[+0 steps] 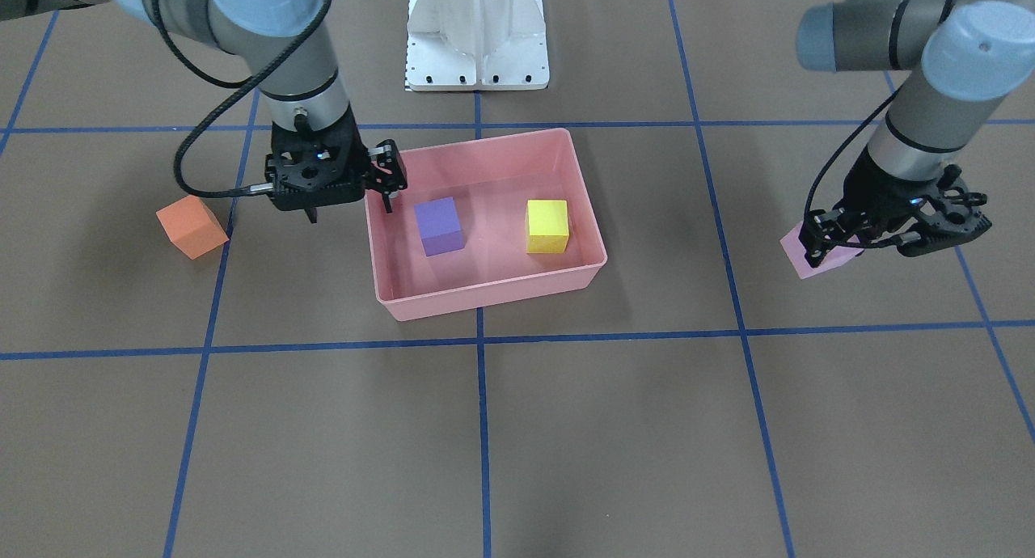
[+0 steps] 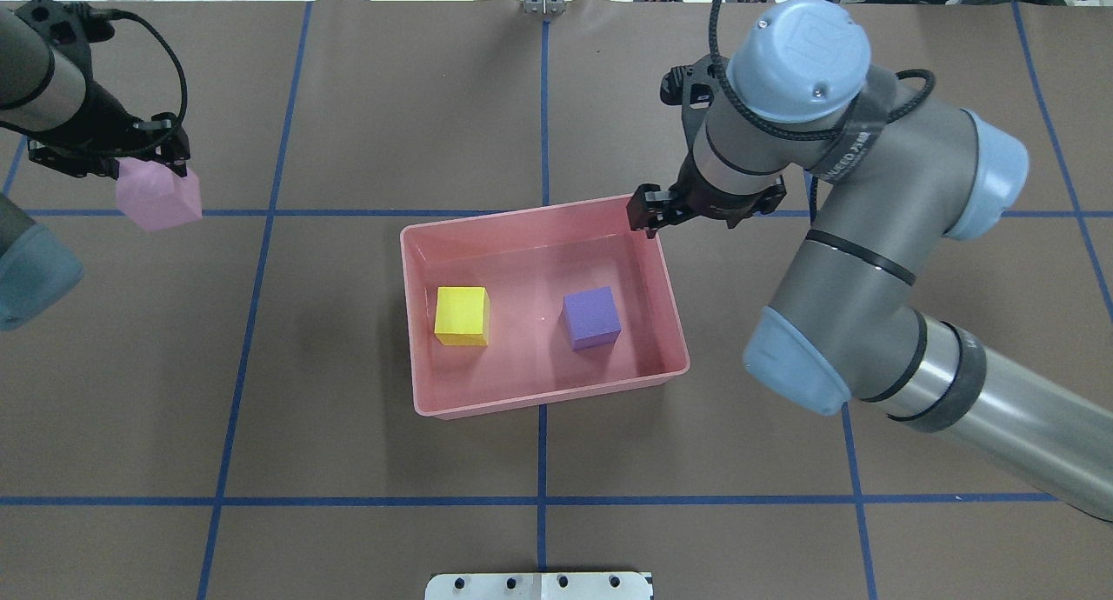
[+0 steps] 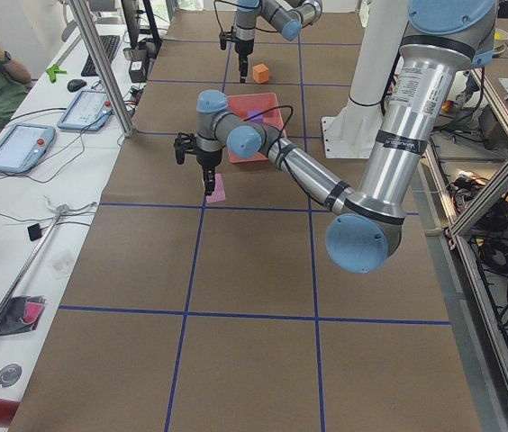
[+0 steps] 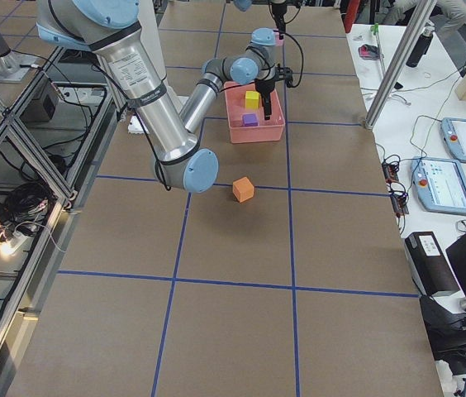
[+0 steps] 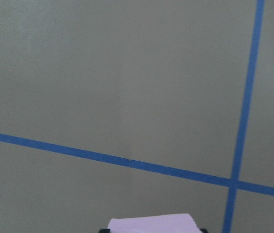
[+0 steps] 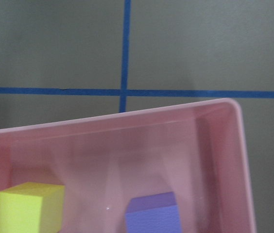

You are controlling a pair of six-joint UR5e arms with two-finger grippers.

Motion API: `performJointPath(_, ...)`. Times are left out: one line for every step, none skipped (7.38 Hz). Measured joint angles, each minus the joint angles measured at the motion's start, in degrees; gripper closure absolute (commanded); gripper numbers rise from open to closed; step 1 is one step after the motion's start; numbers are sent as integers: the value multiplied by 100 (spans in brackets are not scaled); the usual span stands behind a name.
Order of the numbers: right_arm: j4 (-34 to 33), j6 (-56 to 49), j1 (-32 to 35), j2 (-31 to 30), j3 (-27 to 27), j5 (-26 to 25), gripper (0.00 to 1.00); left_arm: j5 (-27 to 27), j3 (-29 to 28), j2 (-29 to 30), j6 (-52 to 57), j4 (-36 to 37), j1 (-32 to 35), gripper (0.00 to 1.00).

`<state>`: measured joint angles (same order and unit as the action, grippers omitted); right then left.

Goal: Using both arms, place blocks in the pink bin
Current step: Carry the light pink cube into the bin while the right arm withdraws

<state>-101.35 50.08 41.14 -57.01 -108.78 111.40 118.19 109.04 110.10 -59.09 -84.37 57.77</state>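
pink block (image 2: 161, 202) clamped in left tool (image 2: 148, 167), well apart from pink bin (image 2: 548, 398); it's off the counter (image 2: 391, 104). advice: cross above the rim, release low on bare floor beside yellow block (image 2: 461, 315). purple block (image 2: 591, 317) is in too. right tool (image 1: 349, 210) is empty, fingers apart, at the bin corner. orange block (image 1: 192, 226) looks like its pick; keep arms separated.

The light pink block (image 5: 151, 224) is cut off by the left wrist view's bottom edge, and the left tool (image 1: 837, 249) hides its top from the front. The right wrist view crops the yellow block (image 6: 27, 208) and the purple block (image 6: 154, 214).
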Motion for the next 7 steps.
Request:
performJointPath(-7, -570, 149, -359, -180, 3, 0, 188, 274, 532, -500, 619, -58, 100)
performJointPath(3, -1035, 250, -653, -283, 0, 0, 279, 456, 1008, -1169, 955, -288, 100)
performJointPath(50, -1441, 323, -966, -383, -9, 0, 219, 549, 1404, -1900, 1098, -741, 100)
performJointPath(250, -1710, 376, -1340, -477, -14, 0, -10, 573, 1721, -2542, 1151, -1263, 100)
performJointPath(682, -1823, 398, -1787, -528, 16, 0, -349, 568, 1924, -2982, 1168, -1744, 100)
performJointPath(1202, -1863, 404, -2242, -544, 119, 0, -674, 565, 2016, -3223, 1172, -2130, 100)
performJointPath(1598, -1879, 408, -2599, -551, 251, 0, -923, 557, 2046, -3358, 1169, -2425, 100)
